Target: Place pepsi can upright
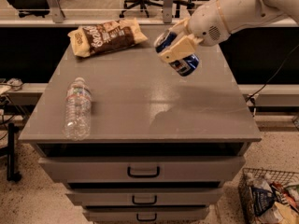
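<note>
The pepsi can (pixel 183 62) is dark blue with a round logo. It hangs tilted in the air above the grey cabinet top (pixel 140 101), toward the back right. My gripper (pixel 177 50) is shut on the can, its cream fingers (pixel 180 46) clamped across the can's body. The white arm reaches in from the upper right. The can casts a shadow on the top below it.
A clear plastic water bottle (pixel 77 108) lies on its side at the left of the top. A brown snack bag (pixel 107 35) lies at the back left. Drawers (pixel 142 171) sit under the top. A wire basket (pixel 271 197) with items stands on the floor at lower right.
</note>
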`<state>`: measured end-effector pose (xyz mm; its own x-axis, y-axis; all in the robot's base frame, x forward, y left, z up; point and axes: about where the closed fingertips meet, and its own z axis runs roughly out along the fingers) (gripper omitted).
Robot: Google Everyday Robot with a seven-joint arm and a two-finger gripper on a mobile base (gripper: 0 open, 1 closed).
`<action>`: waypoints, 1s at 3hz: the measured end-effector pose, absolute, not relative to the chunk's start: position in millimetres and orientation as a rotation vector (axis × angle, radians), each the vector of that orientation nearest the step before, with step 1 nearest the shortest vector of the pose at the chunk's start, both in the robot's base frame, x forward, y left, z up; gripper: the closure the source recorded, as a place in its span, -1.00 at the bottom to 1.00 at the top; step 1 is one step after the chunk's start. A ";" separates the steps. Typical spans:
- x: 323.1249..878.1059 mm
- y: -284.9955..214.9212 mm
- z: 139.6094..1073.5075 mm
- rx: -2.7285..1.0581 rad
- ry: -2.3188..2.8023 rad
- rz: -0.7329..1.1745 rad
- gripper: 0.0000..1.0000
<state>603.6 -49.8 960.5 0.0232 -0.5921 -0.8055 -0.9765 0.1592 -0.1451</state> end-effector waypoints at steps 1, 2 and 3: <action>598.2 -42.0 968.4 -1.502 1.631 0.689 1.00; 599.0 -42.3 966.8 -1.507 1.635 0.681 1.00; 598.8 -36.5 971.9 -1.467 1.589 0.718 1.00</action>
<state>598.8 -36.5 971.9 0.0336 -0.5016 -0.8645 -0.9803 0.1520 -0.1262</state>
